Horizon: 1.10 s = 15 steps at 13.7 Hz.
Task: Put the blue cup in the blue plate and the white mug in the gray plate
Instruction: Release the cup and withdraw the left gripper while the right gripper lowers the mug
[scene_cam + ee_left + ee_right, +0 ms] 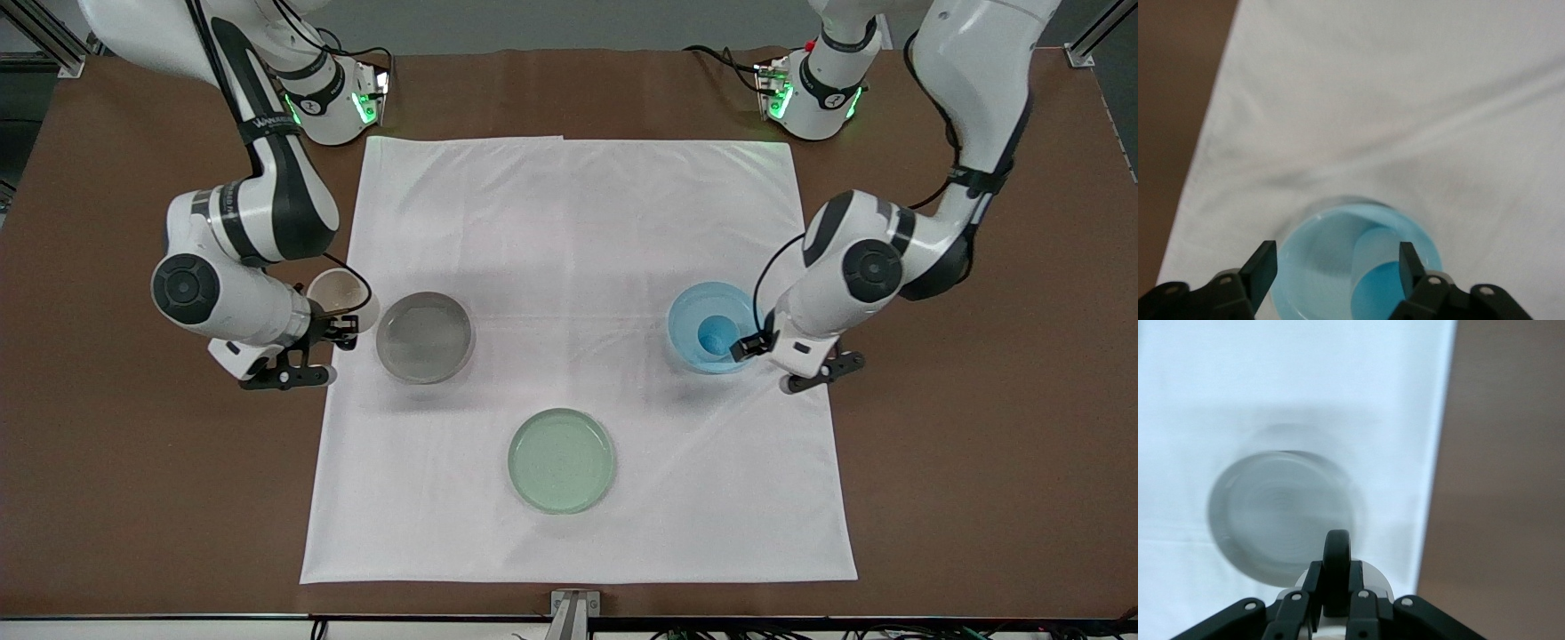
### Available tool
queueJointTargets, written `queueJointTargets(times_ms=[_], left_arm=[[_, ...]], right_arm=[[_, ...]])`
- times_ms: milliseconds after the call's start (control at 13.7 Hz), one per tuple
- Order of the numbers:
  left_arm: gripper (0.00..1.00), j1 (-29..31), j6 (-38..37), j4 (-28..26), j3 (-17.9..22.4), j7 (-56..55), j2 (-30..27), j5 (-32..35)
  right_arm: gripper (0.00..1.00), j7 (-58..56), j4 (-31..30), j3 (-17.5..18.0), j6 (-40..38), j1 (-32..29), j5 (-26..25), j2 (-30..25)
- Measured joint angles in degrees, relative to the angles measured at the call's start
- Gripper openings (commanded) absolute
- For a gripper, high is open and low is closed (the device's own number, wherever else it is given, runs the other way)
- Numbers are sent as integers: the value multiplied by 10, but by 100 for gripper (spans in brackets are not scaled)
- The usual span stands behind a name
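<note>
Clearly, the front view lays out the whole white cloth (578, 356) on the brown table (978, 489), with the gray plate (425, 338), the blue plate (711, 326) and a pale green plate (561, 460) nearest that camera, and it shows both sets of fingers under the wrists. The left wrist view gives a closer look: the left gripper (1338, 267) hangs spread wide over the blue plate (1318, 267), its fingers (1261, 270) clear of the blue cup (1379, 277), which stands upright in the plate with its mouth up and its long axis vertical. In the front view the blue cup (712, 333) shows only as a darker disc inside the plate. The right wrist view shows the right gripper (1336, 597) closed on the black loop handle (1336, 570) of the white mug (1371, 583), with the gray plate (1281, 520) just beside it. From the front, the white mug (342, 298) is upright, mouth up, at the cloth's edge toward the right arm's end of the table, close beside the gray plate; whether it rests on the cloth is unclear.
</note>
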Motion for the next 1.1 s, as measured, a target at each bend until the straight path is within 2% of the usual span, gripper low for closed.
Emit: queueJointTargets(times_ms=[146, 365, 657, 876, 1096], left_arm=[[100, 37, -34, 44, 0, 7, -22, 0], [100, 75, -101, 123, 1, 64, -28, 0], [100, 121, -201, 201, 1, 171, -28, 1], [100, 138, -296, 270, 2, 227, -36, 1], [100, 141, -368, 298, 1, 246, -63, 1]], right_arm=[[3, 10, 0, 0, 29, 21, 22, 14], [3, 55, 0, -1, 76, 45, 23, 51], [3, 106, 0, -2, 111, 68, 23, 86], [3, 110, 1, -4, 121, 69, 23, 97], [4, 109, 6, -10, 122, 69, 19, 106]])
